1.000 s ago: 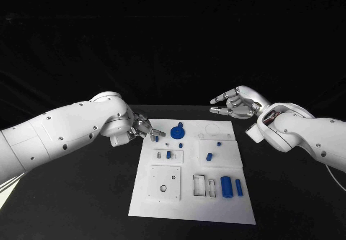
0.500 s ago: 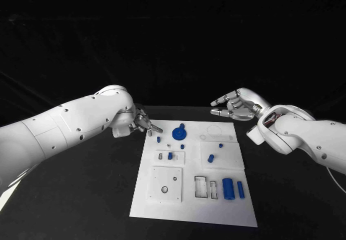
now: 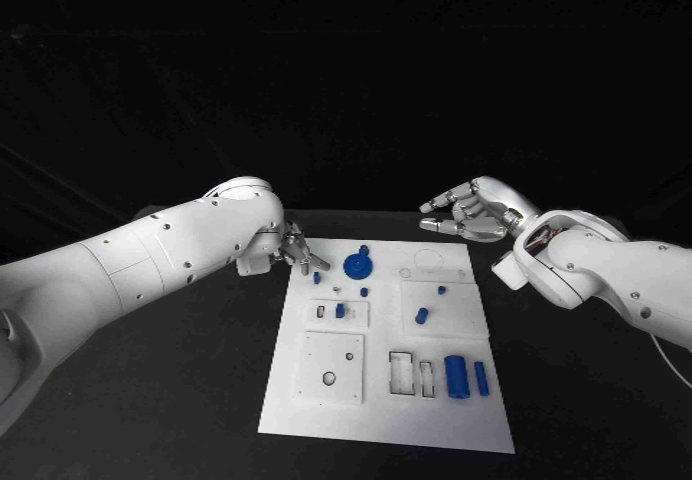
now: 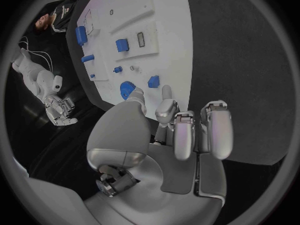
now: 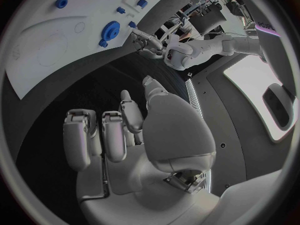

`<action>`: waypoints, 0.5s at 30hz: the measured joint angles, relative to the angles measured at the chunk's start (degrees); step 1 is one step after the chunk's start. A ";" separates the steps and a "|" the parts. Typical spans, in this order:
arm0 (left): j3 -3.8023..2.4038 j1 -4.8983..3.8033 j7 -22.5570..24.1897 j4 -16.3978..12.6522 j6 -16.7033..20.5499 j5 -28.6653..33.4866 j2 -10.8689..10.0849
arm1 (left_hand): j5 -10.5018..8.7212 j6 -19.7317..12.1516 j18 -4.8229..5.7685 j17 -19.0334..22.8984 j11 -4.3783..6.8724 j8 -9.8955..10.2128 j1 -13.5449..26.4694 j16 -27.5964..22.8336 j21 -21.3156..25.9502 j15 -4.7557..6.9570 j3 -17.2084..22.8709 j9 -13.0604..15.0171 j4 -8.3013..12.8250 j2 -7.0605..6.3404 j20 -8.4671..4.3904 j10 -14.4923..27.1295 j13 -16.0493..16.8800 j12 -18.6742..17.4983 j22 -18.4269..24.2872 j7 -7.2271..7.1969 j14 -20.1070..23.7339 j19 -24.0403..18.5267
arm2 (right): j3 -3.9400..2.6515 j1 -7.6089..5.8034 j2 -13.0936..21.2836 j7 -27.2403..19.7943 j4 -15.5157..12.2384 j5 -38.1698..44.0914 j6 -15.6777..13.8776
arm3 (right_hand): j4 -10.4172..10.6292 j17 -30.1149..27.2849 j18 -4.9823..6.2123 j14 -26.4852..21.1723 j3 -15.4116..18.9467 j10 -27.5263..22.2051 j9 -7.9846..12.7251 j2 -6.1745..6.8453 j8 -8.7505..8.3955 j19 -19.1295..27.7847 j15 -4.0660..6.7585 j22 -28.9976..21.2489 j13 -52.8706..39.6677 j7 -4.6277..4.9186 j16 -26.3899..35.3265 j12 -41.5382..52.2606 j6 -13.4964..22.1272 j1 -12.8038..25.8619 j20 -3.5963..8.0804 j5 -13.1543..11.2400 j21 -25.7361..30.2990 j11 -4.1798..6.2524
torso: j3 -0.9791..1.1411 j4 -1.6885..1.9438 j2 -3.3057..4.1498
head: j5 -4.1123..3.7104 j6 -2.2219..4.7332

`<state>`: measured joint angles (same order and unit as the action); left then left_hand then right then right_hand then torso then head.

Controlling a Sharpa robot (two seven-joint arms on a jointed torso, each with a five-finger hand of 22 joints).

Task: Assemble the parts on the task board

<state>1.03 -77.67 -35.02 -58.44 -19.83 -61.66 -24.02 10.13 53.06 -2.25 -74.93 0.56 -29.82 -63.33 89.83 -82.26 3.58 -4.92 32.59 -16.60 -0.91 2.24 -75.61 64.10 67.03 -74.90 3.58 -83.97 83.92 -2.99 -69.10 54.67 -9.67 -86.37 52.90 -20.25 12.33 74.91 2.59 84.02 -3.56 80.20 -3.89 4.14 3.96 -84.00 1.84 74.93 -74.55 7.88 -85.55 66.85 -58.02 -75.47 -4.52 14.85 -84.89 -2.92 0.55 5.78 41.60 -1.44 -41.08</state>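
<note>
Blue gear (image 3: 358, 266) just beside left hand (image 3: 293, 250), fingers apart, empty. Best pinched lightly at the rim. Right hand (image 3: 473, 212) idle, loosely spread.

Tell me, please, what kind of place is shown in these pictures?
Probably a robotics lab or test cell. A white task board with small blue parts lies on a black table against a dark backdrop, with the left hand and the right hand poised near its far end.
</note>
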 measured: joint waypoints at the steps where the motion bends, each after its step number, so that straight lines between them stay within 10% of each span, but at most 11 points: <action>1: 0.01 0.01 0.14 0.09 -0.01 -0.13 0.10 | 0.00 0.19 0.00 0.00 0.05 -0.23 -0.16 0.00 0.00 0.00 0.00 0.03 0.00 0.16 0.00 -0.05 0.08 0.00 0.00 -0.02 0.00 0.00 | 0.00 0.01 -0.01 -0.01 0.02 0.00 0.01 | 0.00 0.00 0.00 0.00 0.00 0.00 0.00 0.00 0.00 0.00 0.00 0.00 0.00 0.00 0.00 0.00 0.00 0.00 0.00 0.00 0.00 0.00 | 0.01 0.00 0.01 | 0.03 -0.01; 15: 0.07 0.06 0.87 0.75 -1.33 -1.10 0.85 | 0.00 0.59 0.00 0.01 0.46 -1.54 -3.17 0.00 0.00 0.43 0.02 0.91 0.33 1.20 -0.01 -0.46 0.20 0.39 0.00 -0.42 0.00 0.00 | 0.00 0.03 -0.16 -0.06 0.08 0.00 0.14 | 0.00 -0.01 0.00 0.00 0.00 0.00 0.00 0.00 0.00 0.00 0.00 -0.01 0.04 0.00 0.00 0.00 0.00 0.00 0.00 0.00 0.00 0.00 | 0.04 -0.04 -0.01 | 0.17 -0.08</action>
<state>1.10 -77.61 -34.15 -57.68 -21.16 -62.76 -23.17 10.13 53.65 -2.25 -74.92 1.02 -31.36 -66.50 89.83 -82.26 4.01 -4.90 33.49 -16.26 0.30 2.24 -76.07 64.30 67.42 -74.90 3.16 -83.97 83.93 -2.99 -69.07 54.51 -9.72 -86.28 52.90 -20.11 12.32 74.91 2.59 84.02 -3.57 80.20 -3.88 4.14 3.96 -84.00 1.84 74.92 -74.50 7.88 -85.55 66.85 -58.02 -75.47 -4.52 14.85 -84.89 -2.92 0.59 5.74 41.59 -1.27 -41.17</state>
